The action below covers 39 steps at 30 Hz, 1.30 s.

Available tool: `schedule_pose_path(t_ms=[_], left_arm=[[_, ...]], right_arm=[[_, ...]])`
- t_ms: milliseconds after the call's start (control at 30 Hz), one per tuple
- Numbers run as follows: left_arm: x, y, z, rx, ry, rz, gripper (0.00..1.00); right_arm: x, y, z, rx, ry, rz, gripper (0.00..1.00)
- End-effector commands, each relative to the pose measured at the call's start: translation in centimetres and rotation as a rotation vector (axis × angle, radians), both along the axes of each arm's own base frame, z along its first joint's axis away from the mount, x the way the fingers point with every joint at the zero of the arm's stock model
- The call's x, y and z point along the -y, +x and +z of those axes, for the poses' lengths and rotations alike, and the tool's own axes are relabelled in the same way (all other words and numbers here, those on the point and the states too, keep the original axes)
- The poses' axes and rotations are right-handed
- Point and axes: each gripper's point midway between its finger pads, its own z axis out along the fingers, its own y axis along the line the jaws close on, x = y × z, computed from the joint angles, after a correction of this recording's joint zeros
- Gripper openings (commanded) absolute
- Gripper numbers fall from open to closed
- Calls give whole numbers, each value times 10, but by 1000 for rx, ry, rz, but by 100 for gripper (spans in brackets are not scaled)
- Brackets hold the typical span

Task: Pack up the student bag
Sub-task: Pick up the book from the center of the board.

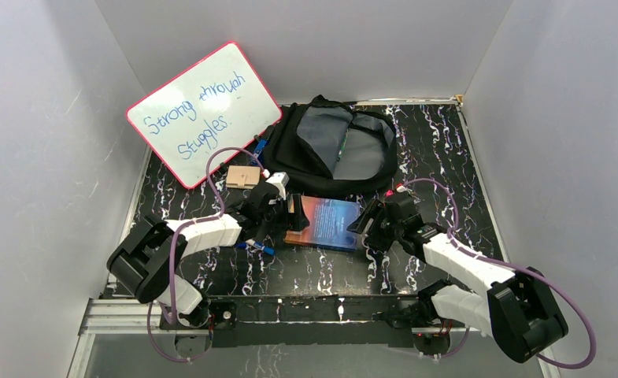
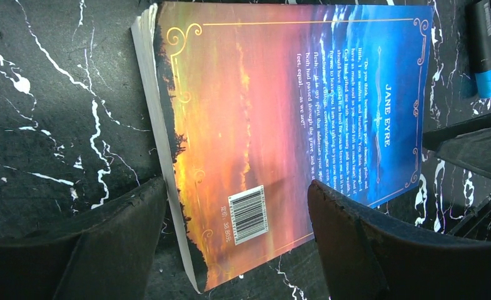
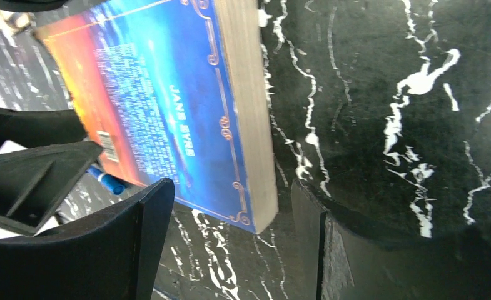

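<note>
Top view
- Landmark: book (image 1: 329,223), flat on the black marbled table (image 1: 439,157), sunset-and-blue cover up
- Student bag (image 1: 333,150) lies just beyond the book's far edge, mouth open, grey lining showing; whether bag and book touch, cannot tell
- Whiteboard (image 1: 203,110) with a red rim and blue handwriting, far-left of the book, propped at a tilt
- Small tan block (image 1: 242,176) left of and beyond the book, near the whiteboard's lower edge
- Blue marker (image 1: 257,247) on the table to the book's near-left
- Left gripper (image 1: 290,211) at the book's left end, right gripper (image 1: 366,219) at its right end

Left wrist view
- Fingers spread wide, nothing pinched
- One finger (image 2: 124,231) sits outside the book's page edge, above bare table; the other overlaps the cover near the barcode (image 2: 249,214)
- Title on cover reads JANE EYRE
- Contact with the book: cannot tell
- Marker lies past the book's far corner

Right wrist view
- Fingers spread wide, nothing pinched
- Book's near corner falls in the gap: one finger (image 3: 136,237) over the cover side, the other past the page edge above bare table
- Contact: cannot tell
- Marker's blue tip shows beside the book's far edge
</note>
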Motion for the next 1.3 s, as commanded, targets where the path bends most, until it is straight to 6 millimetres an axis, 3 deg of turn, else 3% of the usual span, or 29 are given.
schedule_pose_path(t_ms=[0,267,433,600,800,867,967,1167,1267], left_arm=[[-2,4,1,14,12,18,80],[1,4,-7,2,16,6,80],[3,5,-7,5,12,-4,80],[5,3,-8,4,5,-22,80],[4,6,-8,23,28,-34,80],[0,10,-2,51,59,-35,80],[-7,19,14,115,102,-28,80],[-22,37,70,345,97,21,83],[-30,35,78,401,86,38,84]], right_arm=[[8,3,-9,0,-85,15,76],[3,9,-22,-26,-130,73,70],[-5,13,-27,-14,-112,108,57],[-9,12,-28,-23,-97,127,38],[-8,15,-15,21,-94,121,9],[-8,17,-7,45,-88,116,0],[-8,20,4,69,-78,107,0],[-9,23,16,88,-73,103,0],[-8,23,16,88,-77,100,0]])
